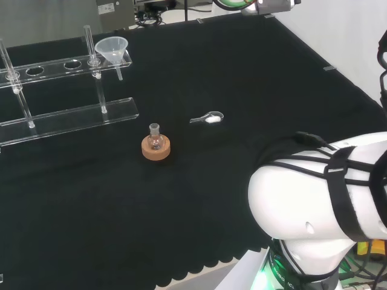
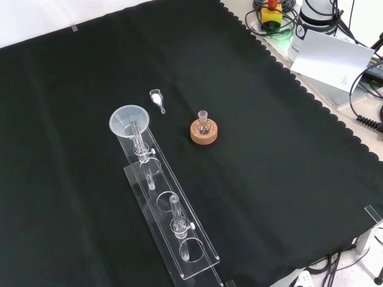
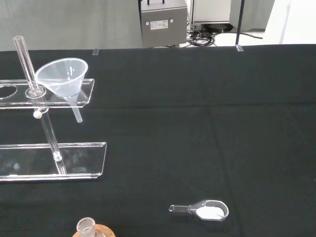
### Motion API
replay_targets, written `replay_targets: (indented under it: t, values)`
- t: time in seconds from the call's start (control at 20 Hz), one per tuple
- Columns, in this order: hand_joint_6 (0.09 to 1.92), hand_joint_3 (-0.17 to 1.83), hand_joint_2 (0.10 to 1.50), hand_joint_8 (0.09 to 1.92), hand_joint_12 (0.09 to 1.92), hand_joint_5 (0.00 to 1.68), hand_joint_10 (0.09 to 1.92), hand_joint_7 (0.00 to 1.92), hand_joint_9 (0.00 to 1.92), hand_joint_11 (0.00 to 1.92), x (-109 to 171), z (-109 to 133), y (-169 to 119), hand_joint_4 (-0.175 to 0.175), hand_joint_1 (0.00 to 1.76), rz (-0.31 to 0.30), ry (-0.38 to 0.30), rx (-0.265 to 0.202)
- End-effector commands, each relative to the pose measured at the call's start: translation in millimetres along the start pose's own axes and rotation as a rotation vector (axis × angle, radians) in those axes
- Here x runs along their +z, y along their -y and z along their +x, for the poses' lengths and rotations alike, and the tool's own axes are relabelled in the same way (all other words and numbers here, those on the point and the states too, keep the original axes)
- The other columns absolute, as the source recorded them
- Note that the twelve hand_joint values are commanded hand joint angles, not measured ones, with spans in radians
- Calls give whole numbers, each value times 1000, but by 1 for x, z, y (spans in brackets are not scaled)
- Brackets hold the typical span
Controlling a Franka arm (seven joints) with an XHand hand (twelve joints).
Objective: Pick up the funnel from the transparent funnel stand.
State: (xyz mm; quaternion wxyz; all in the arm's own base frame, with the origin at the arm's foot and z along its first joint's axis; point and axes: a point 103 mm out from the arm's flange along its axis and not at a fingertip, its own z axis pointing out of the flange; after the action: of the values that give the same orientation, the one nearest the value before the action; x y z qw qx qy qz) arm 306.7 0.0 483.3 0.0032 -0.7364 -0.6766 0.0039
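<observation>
At the end hole of the clear acrylic funnel stand (image 1: 66, 90), the translucent plastic funnel (image 1: 112, 49) sits with its wide mouth up and its narrow stem hanging down through the upper shelf, so its long axis runs roughly vertical, slightly tilted. In the head view it is at the stand's right end, toward the far left of the black cloth (image 1: 242, 72); in the front view the funnel (image 2: 128, 120) is at the stand's far end. How the funnel lies relative to the hand cannot be told, nor whether the hand's fingers are spread or curled. The wrist view looks across at the funnel (image 3: 62, 77) from the side, showing the stem slanting below the shelf. Near the stand, a small round glass flask (image 1: 155, 138) stands upright in a cork ring (image 1: 156, 148). A small clear scoop holding white powder (image 1: 208, 118) lies just beyond it.
</observation>
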Motion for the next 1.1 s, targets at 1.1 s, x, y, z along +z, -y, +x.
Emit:
replay_targets:
  t: [1.1]
  values:
    - [87, 356, 1219, 517, 1366, 232, 632, 55, 215, 121, 29, -15, -53, 4, 0, 27, 15, 48]
